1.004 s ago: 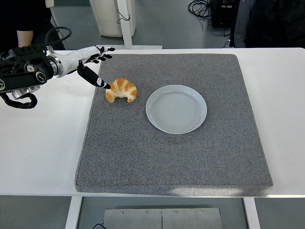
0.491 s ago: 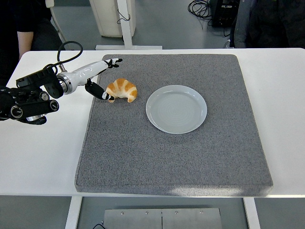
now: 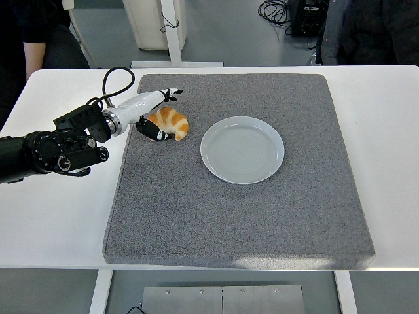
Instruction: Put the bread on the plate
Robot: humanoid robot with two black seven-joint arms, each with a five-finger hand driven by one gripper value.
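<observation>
Left hand reaches around the bread on the mat, fingers apart, thumb at its near left side, not yet clamped. Grasping step; next, close, lift, carry right to the plate.

My left arm is further in over the counter than a second ago, the forearm swung lower and nearer the gray mat. My left hand now brackets the croissant: the white fingers reach along its far side, and the thumb, earlier at its left tip, lies along its near left edge.
</observation>
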